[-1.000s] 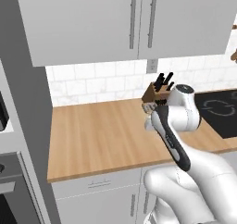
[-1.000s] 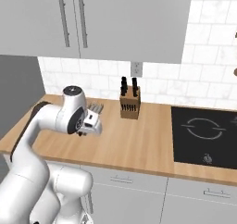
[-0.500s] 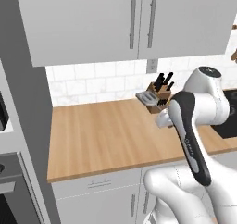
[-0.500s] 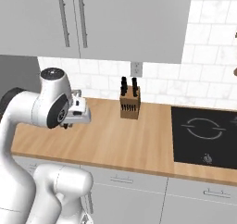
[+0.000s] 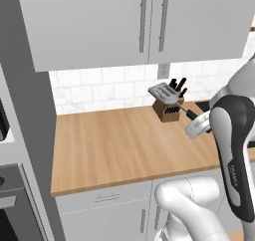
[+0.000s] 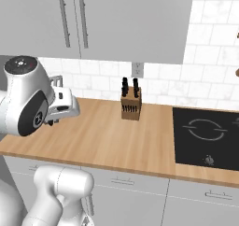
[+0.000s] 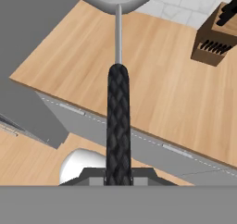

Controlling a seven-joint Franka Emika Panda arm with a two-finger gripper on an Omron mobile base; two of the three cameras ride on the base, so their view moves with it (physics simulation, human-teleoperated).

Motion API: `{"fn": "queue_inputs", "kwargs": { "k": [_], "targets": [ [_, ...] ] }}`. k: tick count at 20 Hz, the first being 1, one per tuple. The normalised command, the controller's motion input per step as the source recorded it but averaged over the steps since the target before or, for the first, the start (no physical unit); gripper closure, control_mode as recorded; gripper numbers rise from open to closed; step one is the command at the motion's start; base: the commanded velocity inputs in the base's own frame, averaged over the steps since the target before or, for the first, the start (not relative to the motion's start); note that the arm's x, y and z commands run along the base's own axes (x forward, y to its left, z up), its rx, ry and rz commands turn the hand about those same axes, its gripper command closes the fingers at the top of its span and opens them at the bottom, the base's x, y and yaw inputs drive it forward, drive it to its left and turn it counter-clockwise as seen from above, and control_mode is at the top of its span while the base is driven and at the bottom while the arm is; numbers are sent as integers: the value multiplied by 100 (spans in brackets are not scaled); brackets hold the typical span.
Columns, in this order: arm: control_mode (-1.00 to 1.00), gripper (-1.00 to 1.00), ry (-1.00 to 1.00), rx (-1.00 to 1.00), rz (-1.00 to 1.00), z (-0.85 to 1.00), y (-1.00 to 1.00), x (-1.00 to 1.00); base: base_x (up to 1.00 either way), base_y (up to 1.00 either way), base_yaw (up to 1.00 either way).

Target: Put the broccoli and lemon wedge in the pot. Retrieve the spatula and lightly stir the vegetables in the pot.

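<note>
While the tool [image 5: 198,125] is clamped tight on the black handle of the spatula [image 5: 169,98], it holds the utensil up in the air above the wooden table [image 5: 114,145], clear of its surface. In the left base view the slotted silver-grey head points up and away from the arm, and sits in front of the knife block [image 5: 167,108] as seen from that camera; whether the two touch cannot be told there. The hand view looks straight along the spatula [image 7: 118,93]: the braided black handle rises from between the finger tips, a thin metal neck follows, and the grey head is cut off by the top edge, with the table's front edge and the grey drawer fronts [image 7: 152,146] below it. The knife block [image 7: 217,35] stands off to one side in that view, near the table's back edge by the tiled wall. In the right base view the knife block [image 6: 131,106] stands at the back of the table, well apart from the black cooktop [image 6: 207,136] set into the table's right end.
</note>
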Motion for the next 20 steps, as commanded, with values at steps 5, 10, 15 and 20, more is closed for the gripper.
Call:
{"fn": "queue_inputs", "kwargs": {
  "k": [5, 10, 15, 20],
  "targets": [
    [-100, 100, 0, 0, 0, 0, 0, 0, 0, 0, 0],
    [-100, 100, 0, 0, 0, 0, 0, 0, 0, 0, 0],
    [100, 100, 0, 0, 0, 0, 0, 0, 0, -18, 0],
    [100, 100, 0, 0, 0, 0, 0, 0, 1, -100, -4]
  ]
}}
